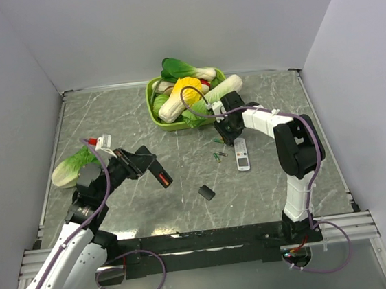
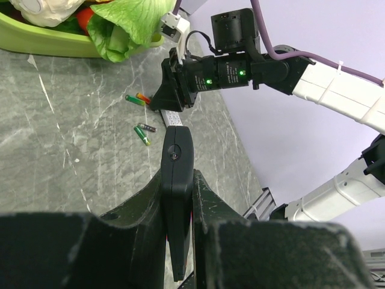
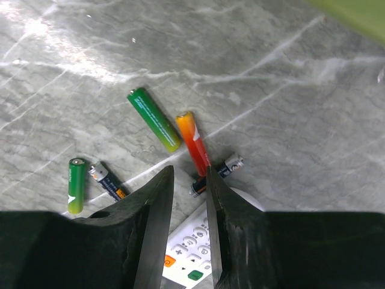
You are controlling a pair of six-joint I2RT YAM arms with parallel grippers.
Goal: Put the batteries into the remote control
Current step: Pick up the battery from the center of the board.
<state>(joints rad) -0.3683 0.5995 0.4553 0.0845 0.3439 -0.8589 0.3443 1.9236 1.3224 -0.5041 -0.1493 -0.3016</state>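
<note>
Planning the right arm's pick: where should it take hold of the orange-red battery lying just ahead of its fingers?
Probably its orange far half, pinched across the round sides from straight above. The orange-red battery lies flat on the table, and a dark battery crowds its red near end.

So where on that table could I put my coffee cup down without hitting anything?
The widest bare patch is the far-left corner, between the green basket and the plush vegetable. There is also the near strip in front of the black cover. It is crowded beside the white remote, where the batteries lie by the right gripper.
</note>
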